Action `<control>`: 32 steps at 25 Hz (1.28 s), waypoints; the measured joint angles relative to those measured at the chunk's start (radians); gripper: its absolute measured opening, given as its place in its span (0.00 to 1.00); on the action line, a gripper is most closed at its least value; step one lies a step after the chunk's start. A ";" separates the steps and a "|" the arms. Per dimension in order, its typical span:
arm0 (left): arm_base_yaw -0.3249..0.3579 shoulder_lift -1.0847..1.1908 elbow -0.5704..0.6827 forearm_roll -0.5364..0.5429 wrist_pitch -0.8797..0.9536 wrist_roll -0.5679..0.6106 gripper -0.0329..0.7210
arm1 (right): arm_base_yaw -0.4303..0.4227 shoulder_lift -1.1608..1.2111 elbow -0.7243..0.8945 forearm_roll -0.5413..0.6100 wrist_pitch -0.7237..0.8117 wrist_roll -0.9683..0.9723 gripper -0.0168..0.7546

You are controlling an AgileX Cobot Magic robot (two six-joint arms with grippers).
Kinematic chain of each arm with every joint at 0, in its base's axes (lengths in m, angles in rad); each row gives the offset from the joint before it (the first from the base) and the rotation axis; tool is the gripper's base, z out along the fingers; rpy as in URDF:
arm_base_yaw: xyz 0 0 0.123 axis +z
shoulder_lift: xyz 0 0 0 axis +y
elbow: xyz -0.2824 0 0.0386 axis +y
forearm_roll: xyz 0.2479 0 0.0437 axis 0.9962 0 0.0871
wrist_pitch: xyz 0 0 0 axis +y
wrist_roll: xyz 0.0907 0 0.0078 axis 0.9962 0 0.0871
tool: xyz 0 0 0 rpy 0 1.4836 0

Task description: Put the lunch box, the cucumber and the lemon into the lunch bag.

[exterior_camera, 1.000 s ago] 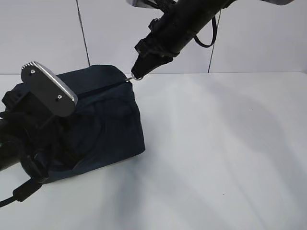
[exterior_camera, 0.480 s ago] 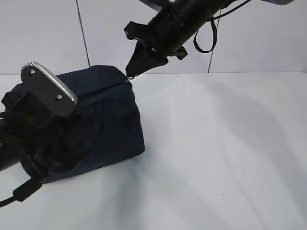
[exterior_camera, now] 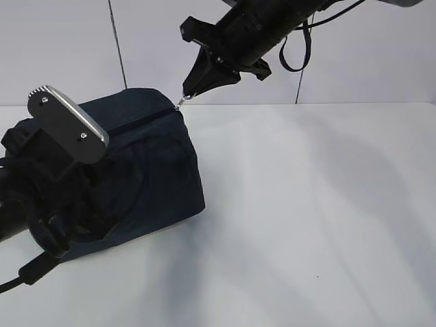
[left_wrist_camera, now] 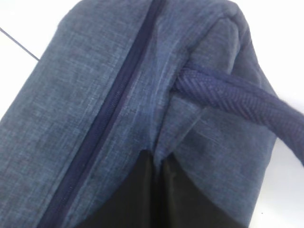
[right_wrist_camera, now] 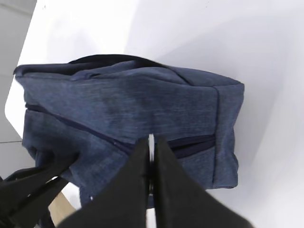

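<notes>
The dark navy lunch bag point(exterior_camera: 160, 170) stands at the left of the white table. Its zipper point(left_wrist_camera: 107, 118) looks closed along the length that shows. My right gripper point(exterior_camera: 185, 92) is above the bag's top right corner, shut on the metal ring pull point(right_wrist_camera: 151, 140) of the zipper, and the corner is drawn upward. My left gripper point(left_wrist_camera: 154, 161) is shut on a fold of the bag's fabric beside a loop handle point(left_wrist_camera: 237, 95). The lunch box, cucumber and lemon are out of view.
My left arm with its silver camera plate point(exterior_camera: 68, 126) covers the bag's left side in the exterior view. The white table point(exterior_camera: 306, 218) stretches right of the bag. A white panelled wall point(exterior_camera: 61, 48) stands behind.
My right gripper has risen and shifted a little left with the ring pull, lifting the bag's top corner. The left arm has hardly moved.
</notes>
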 joint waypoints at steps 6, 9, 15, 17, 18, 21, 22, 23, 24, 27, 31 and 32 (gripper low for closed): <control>0.000 0.000 -0.004 0.006 0.006 0.000 0.04 | -0.012 0.001 0.000 -0.094 0.030 0.002 0.03; 0.000 0.000 -0.004 0.006 0.013 0.000 0.04 | -0.012 0.012 0.000 -0.131 0.051 0.004 0.03; 0.000 0.001 -0.004 0.006 0.021 0.000 0.04 | -0.017 0.070 0.000 -0.165 0.075 -0.035 0.03; 0.000 0.001 -0.004 0.003 0.021 0.000 0.04 | -0.019 0.089 0.000 -0.174 0.075 -0.050 0.03; 0.000 0.001 -0.004 -0.002 0.021 0.000 0.04 | -0.019 0.097 0.000 -0.176 0.074 -0.054 0.03; 0.000 0.001 -0.004 -0.028 0.023 0.002 0.04 | -0.019 0.116 -0.002 -0.176 0.057 -0.073 0.03; 0.000 0.001 -0.004 -0.039 0.023 0.002 0.04 | -0.019 0.124 -0.002 -0.174 0.051 -0.079 0.03; 0.000 0.001 -0.004 -0.048 0.023 0.002 0.04 | -0.019 0.136 -0.002 -0.174 0.049 -0.084 0.03; 0.000 0.001 -0.004 -0.055 0.023 0.002 0.04 | -0.019 0.149 -0.002 -0.172 0.045 -0.089 0.03; 0.000 0.001 -0.004 -0.066 0.023 0.002 0.04 | -0.019 0.186 -0.004 -0.161 0.033 -0.130 0.03; 0.000 0.001 -0.004 -0.075 0.023 0.003 0.04 | -0.019 0.210 -0.004 -0.124 0.025 -0.202 0.03; 0.000 0.001 -0.004 -0.077 0.021 0.003 0.04 | -0.019 0.210 -0.004 -0.120 0.023 -0.217 0.03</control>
